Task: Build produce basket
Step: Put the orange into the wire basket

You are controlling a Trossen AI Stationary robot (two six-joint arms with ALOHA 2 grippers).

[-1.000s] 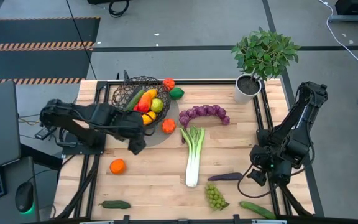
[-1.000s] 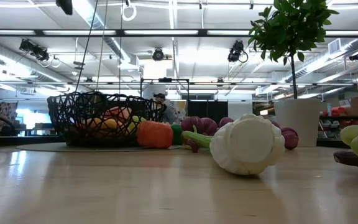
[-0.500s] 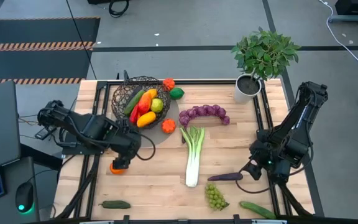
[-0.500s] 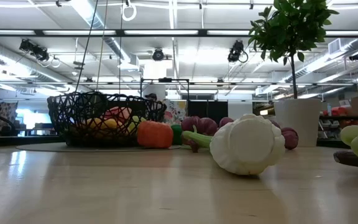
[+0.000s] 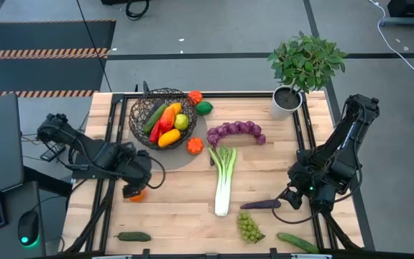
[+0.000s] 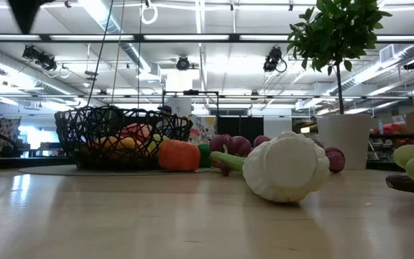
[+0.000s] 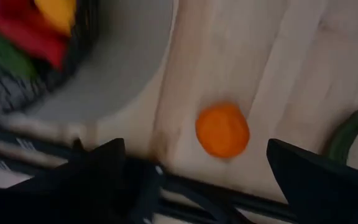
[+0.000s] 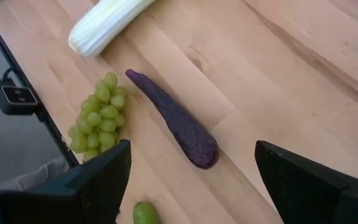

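Observation:
The dark wire basket [image 5: 162, 115] [image 6: 121, 137] stands on a grey round mat at the table's far left and holds peppers, a cucumber and yellow fruit. My left gripper [image 5: 134, 190] [image 7: 207, 180] is open and hovers over the orange [image 7: 222, 129], which sits on the wood near the mat's edge; a finger stands on either side of it. My right gripper [image 5: 287, 198] [image 8: 191, 186] is open and sits just right of the aubergine [image 5: 259, 204] [image 8: 176, 121], which lies flat on the table. The leek [image 5: 223, 180] lies mid-table.
Purple grapes [image 5: 236, 131] and an orange pumpkin [image 5: 195, 145] lie by the basket. Green grapes [image 5: 249, 227] and a cucumber [image 5: 298, 242] lie near the right front edge, another cucumber [image 5: 133, 236] at the left front. The potted plant [image 5: 304, 68] stands at the far right.
My left gripper has swung away from the basket's near side, toward the table's near-left, and now hangs over the orange. Nothing on the table has moved.

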